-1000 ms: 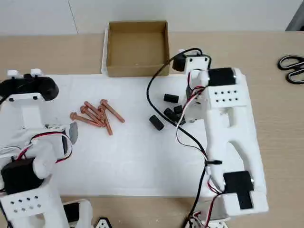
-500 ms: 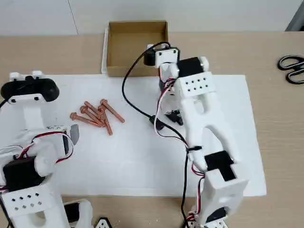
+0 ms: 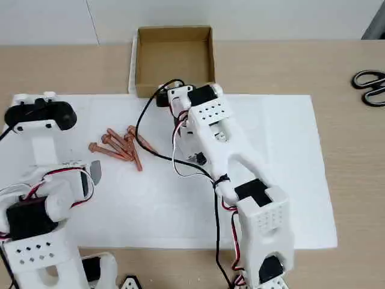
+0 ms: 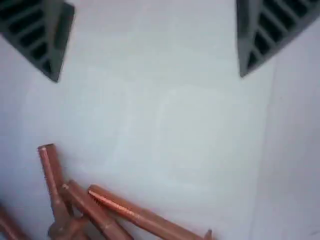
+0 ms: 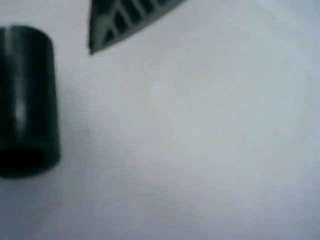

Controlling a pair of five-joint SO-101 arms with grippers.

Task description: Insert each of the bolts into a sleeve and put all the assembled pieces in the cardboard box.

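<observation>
Several copper bolts (image 3: 120, 144) lie in a loose pile on the white sheet (image 3: 150, 198), left of centre. My left gripper (image 4: 150, 75) is open and holds nothing; the nearest bolts (image 4: 115, 210) lie just beyond its fingertips (image 4: 50, 45). My left arm (image 3: 54, 192) stands at the sheet's left edge. My right arm (image 3: 207, 123) stretches over the middle of the sheet, its wrist just in front of the cardboard box (image 3: 174, 60), which is empty. One black sleeve (image 3: 200, 158) peeks out beside that arm, and the right wrist view has a black sleeve (image 5: 25, 100) close by. The other sleeves are hidden under the arm.
Black scissors (image 3: 370, 85) lie on the bare wooden table at the far right. The right arm's black cable (image 3: 150, 150) loops over the sheet near the bolts. The sheet is free to the right of the right arm.
My right arm has swung left from over the sleeves to the sheet's middle, ending close to the box front. The left arm has hardly moved and the bolts lie as before.
</observation>
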